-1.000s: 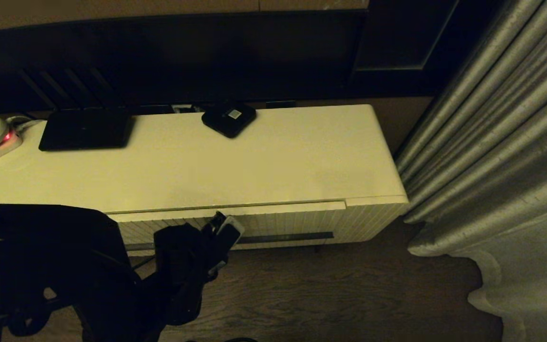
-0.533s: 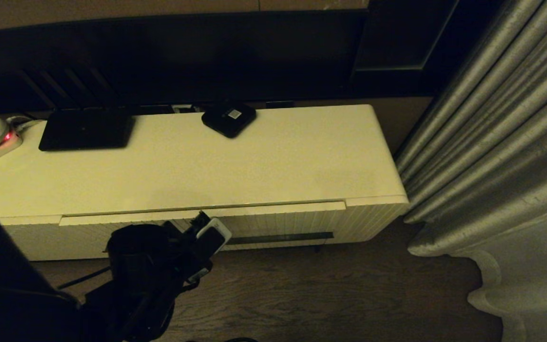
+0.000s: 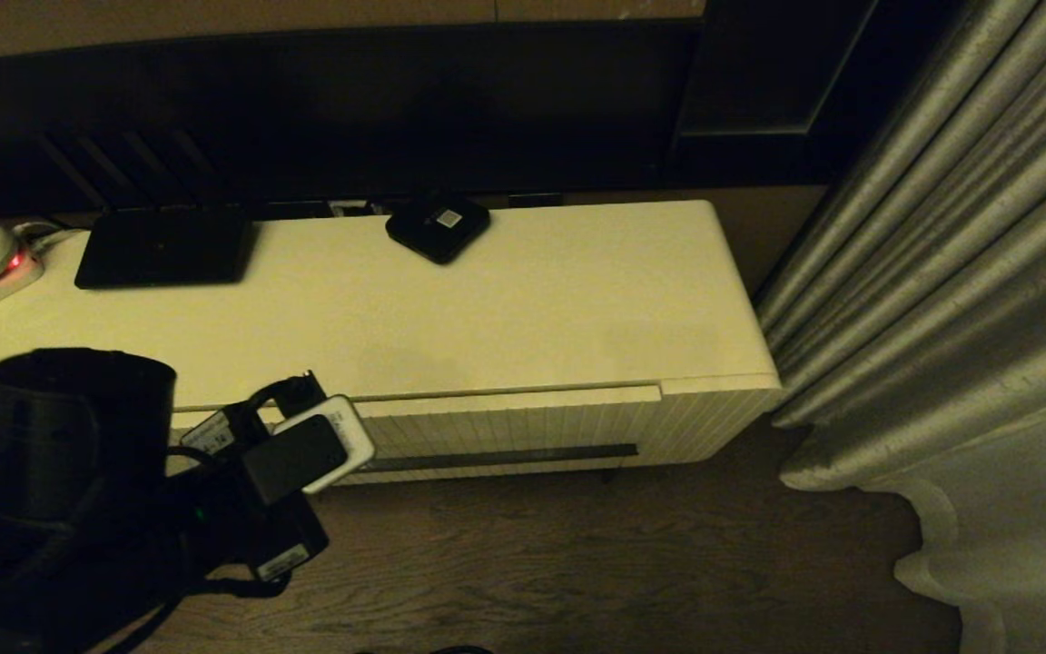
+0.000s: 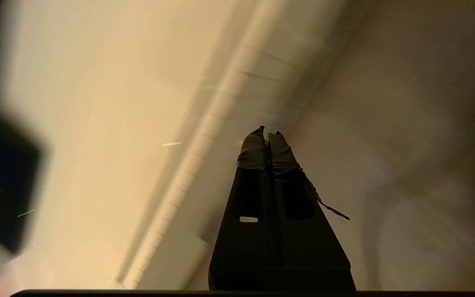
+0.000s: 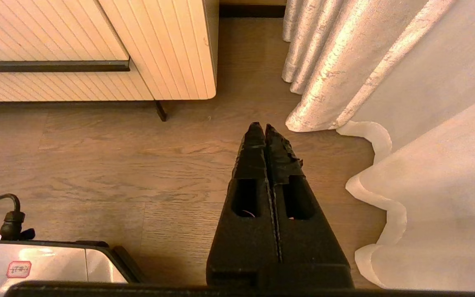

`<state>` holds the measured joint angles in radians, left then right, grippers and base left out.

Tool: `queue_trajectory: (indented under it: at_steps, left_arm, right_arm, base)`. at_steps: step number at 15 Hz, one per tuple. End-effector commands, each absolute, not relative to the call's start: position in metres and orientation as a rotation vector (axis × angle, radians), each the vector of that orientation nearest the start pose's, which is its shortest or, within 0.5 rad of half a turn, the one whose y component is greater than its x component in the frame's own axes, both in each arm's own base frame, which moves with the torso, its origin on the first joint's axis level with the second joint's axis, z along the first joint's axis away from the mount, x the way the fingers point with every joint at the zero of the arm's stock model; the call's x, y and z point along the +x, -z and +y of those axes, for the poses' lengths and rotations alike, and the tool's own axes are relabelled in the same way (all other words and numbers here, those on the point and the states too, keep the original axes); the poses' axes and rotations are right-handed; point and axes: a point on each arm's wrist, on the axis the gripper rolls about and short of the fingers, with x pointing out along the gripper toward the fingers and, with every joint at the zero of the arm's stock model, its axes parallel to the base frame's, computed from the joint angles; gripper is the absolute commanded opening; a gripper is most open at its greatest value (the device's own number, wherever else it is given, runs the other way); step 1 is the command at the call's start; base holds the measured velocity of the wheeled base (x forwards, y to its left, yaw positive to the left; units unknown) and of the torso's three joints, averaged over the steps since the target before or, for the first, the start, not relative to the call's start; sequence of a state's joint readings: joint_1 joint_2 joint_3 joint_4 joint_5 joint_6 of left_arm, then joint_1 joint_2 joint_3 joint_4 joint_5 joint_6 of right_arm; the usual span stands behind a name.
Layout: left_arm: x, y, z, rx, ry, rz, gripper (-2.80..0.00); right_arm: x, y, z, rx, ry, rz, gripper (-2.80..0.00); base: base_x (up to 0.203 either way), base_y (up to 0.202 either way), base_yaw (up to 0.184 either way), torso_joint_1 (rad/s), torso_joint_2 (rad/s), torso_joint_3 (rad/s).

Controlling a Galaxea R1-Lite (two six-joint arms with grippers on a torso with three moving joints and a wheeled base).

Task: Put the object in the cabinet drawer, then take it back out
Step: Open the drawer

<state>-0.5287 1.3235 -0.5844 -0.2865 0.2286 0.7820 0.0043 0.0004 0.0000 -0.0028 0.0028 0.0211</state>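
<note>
Head view: cabinet drawer (image 3: pixel 505 427) shut, umbrella unseen; left gripper (image 4: pixel 267 134) fingers together, risk of striking ribbed front.

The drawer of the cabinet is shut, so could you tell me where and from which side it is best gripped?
Grip the long dark bar handle running level across the ribbed drawer front, coming from the front, jaws above and below it. It seems the only thing to hold there.
</note>
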Motion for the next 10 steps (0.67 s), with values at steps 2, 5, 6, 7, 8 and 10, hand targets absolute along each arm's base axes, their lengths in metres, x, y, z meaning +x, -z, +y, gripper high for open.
queue_trajectory:
  at_steps: [2, 5, 6, 7, 8, 10]
  left_arm:
    - [0.118, -0.198, -0.067, 0.936, 0.763, 0.627, -2.8]
    - [0.114, -0.169, -0.067, 0.982, 0.857, 0.73, -2.8]
    - [0.115, -0.16, -0.067, 1.041, 0.899, 0.752, -2.8]
    - [0.115, -0.154, -0.067, 1.068, 0.918, 0.769, -2.8]
    - [0.116, -0.149, -0.067, 1.082, 0.933, 0.793, -2.8]
    - [0.117, -0.146, -0.069, 1.1, 0.95, 0.801, -2.8]
  right_arm:
    - [-0.023, -0.075, 0.0, 0.021, -0.008, -0.001, -2.8]
    - [-0.023, -0.075, 0.0, 0.021, -0.008, -0.001, -2.8]
    - [-0.023, -0.075, 0.0, 0.021, -0.008, -0.001, -2.8]
    - [-0.023, -0.075, 0.0, 0.021, -0.008, -0.001, -2.8]
    - [-0.023, -0.075, 0.0, 0.021, -0.008, -0.001, -2.8]
    - [-0.023, -0.075, 0.0, 0.021, -0.008, -0.001, -2.8]
  base:
    - [0.0, 0.0, 0.0, 0.0, 0.0, 0.0]
    - [0.0, 0.0, 0.0, 0.0, 0.0, 0.0]
    - [0.0, 0.0, 0.0, 0.0, 0.0, 0.0]
    - [0.0, 0.0, 0.0, 0.0, 0.0, 0.0]
    - [0.0, 0.0, 0.0, 0.0, 0.0, 0.0]
    - [0.0, 0.0, 0.0, 0.0, 0.0, 0.0]
